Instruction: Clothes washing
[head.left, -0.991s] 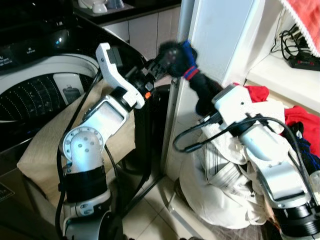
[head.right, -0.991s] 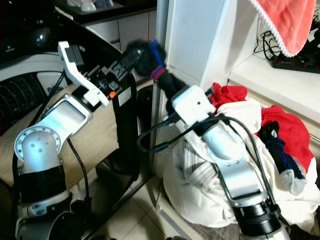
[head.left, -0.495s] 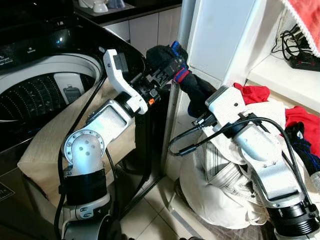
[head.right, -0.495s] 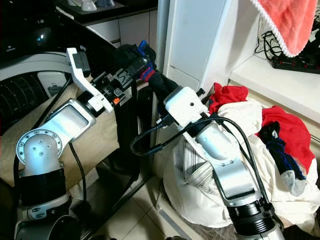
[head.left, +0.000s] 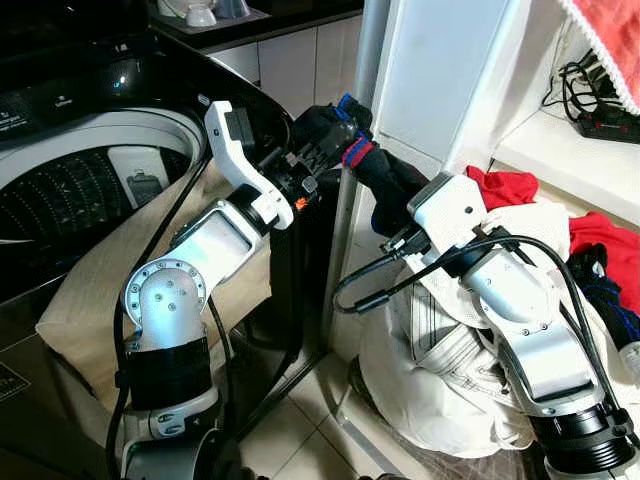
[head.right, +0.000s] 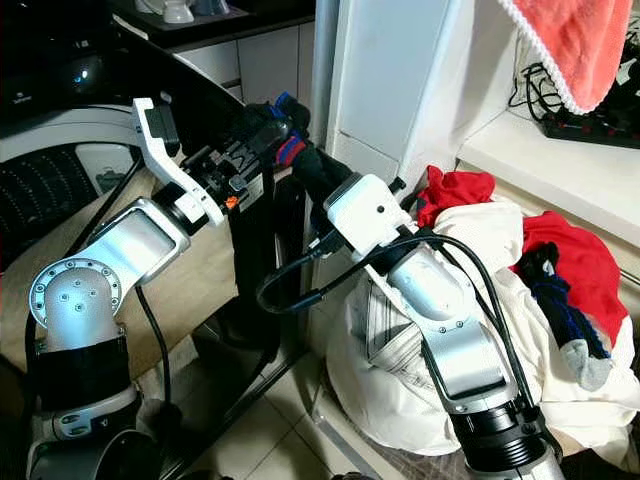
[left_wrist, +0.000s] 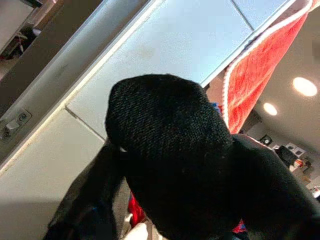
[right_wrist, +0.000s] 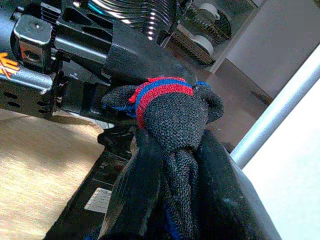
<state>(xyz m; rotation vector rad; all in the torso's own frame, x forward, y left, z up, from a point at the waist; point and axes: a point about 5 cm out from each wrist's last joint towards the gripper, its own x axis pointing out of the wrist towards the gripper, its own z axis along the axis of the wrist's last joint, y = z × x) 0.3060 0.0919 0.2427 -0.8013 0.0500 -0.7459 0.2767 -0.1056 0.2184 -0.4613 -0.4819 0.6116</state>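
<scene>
A black sock (head.left: 345, 140) with a red and blue striped cuff (right_wrist: 165, 95) is held in the air between both arms, just right of the washing machine's open drum (head.left: 90, 175). My left gripper (head.left: 320, 150) is shut on the cuff end. My right gripper (head.left: 388, 188) is shut on the sock's other part, its fingers (right_wrist: 135, 185) on either side of the fabric. In the left wrist view the sock (left_wrist: 170, 145) bulges close to the camera, in front of a white panel.
A beige wood-grain board stands at the washer's front. A white laundry bag (head.left: 440, 370) with red clothes (head.left: 515, 185) and another dark sock (head.right: 560, 320) sits on the right. A white cabinet (head.left: 450, 70) stands behind; a red towel (head.right: 580, 40) hangs above.
Both grippers, with the sock between them, have stayed in about the same place.
</scene>
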